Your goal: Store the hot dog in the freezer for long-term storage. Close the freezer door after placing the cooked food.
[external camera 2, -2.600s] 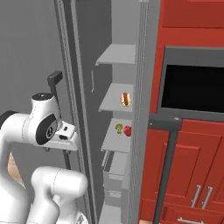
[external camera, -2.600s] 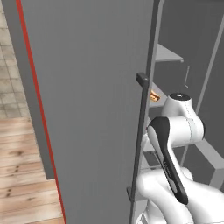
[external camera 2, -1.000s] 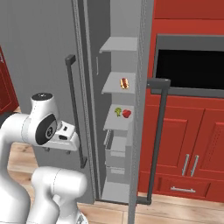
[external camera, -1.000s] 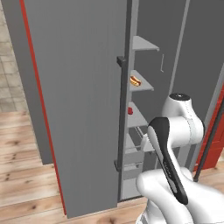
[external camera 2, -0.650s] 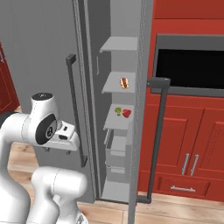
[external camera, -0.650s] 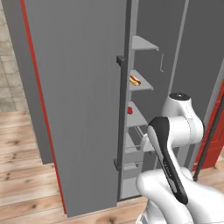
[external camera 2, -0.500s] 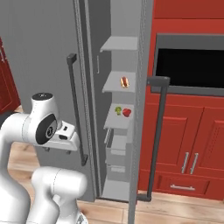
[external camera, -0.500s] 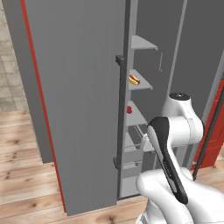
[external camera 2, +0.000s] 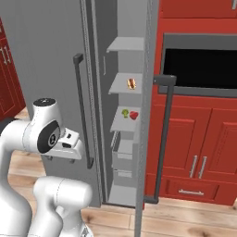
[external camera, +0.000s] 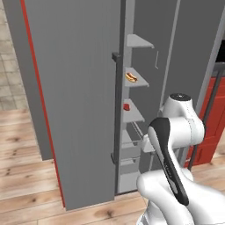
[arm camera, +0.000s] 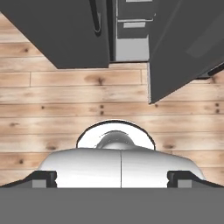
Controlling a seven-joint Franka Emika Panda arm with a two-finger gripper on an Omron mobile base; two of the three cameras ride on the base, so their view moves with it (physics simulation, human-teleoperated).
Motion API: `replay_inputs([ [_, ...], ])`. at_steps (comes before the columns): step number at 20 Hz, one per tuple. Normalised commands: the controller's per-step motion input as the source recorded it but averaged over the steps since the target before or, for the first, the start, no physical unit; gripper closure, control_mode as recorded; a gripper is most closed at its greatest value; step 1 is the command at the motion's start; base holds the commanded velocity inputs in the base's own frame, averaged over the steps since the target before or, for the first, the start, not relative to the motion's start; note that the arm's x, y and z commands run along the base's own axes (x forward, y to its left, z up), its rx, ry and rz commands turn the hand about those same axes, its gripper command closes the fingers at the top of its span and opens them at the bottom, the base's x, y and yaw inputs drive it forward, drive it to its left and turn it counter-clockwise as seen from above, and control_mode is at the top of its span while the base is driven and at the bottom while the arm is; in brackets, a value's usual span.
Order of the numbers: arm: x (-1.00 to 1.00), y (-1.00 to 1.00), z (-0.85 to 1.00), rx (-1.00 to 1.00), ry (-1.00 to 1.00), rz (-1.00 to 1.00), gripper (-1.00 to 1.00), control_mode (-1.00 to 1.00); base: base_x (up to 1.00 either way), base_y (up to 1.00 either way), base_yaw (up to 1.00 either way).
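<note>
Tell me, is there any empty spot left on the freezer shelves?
Yes. The top shelf looks bare. The hot dog sits alone on the second shelf, with room to its left. The third shelf is more crowded: a red block and a green thing sit together near its back.

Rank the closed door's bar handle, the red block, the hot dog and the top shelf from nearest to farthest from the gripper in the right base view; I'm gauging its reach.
From the gripper:
1. closed door's bar handle, right beside it.
2. red block, low inside the freezer.
3. hot dog, one shelf higher.
4. top shelf, highest and farthest.
</note>
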Motion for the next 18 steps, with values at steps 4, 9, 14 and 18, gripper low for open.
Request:
replay_inputs([
  [4,0.00,0.00,0.00,0.00,0.00,0.00,-1.00,1.00,-0.14,-0.24,0.00],
  [9,0.00,0.00,0.00,0.00,0.00,0.00,-1.00,1.00,0.00,-0.28,0.00],
  [14,0.00,0.00,0.00,0.00,0.00,0.00,-1.00,1.00,0.00,-0.31,0.01],
  [18,0.00,0.00,0.00,0.00,0.00,0.00,-1.00,1.00,0.00,-0.40,0.00],
])
